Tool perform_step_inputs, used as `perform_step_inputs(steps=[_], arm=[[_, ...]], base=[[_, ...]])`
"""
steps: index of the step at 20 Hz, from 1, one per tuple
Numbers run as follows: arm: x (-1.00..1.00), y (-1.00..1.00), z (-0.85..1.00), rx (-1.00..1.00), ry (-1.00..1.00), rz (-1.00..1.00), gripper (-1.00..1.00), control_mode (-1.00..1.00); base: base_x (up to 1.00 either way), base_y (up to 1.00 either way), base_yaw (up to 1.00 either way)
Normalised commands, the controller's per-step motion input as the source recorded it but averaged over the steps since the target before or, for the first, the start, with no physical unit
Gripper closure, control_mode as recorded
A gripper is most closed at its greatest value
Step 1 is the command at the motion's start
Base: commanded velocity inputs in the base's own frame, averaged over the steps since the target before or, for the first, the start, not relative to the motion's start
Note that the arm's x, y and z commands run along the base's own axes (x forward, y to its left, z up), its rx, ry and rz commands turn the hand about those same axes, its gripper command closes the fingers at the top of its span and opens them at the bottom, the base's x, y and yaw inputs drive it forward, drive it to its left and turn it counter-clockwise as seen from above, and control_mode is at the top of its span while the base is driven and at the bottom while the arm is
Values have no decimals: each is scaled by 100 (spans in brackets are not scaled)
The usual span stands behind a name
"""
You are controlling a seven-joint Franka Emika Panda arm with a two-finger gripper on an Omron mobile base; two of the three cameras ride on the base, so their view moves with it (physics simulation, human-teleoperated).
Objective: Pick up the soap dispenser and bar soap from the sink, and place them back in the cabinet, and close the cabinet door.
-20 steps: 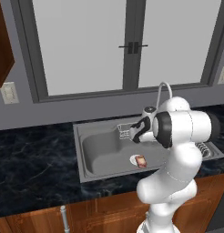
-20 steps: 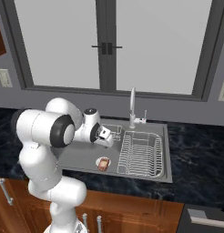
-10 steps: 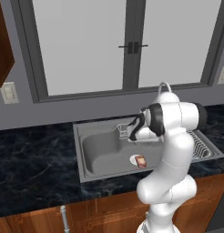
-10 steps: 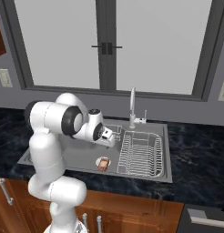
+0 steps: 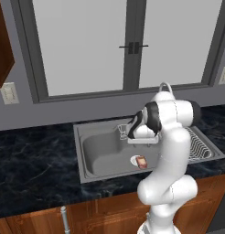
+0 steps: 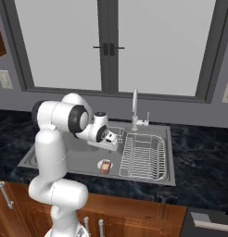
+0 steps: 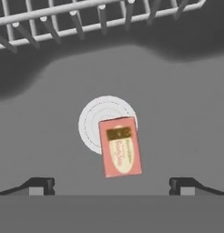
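Hand view, claw [image 7: 111, 185] spread wide, bar soap [image 7: 120, 146] between its tips, below.

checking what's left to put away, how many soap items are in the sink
1. The bar soap lies flat on the sink floor, partly over the white round drain, beside the wire rack. No dispenser shows; the arm could be hiding something.

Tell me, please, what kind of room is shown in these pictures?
It looks like a kitchen, a rendered one. A steel sink with a wire dish rack and a curved faucet is set into a dark counter, with wooden base cabinets below.
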Motion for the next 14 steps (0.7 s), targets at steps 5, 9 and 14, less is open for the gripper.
perform_step_inputs(steps=[5, 9, 14], arm=[[0, -1, -16, 4, 6, 3, -100, -100], [0, -4, -14, 3, 4, 4, -100, -100], [0, -3, -24, 0, 3, 4, -100, -100]], base=[[0, 0, 0], [0, 0, 0], [0, 0, 0]])
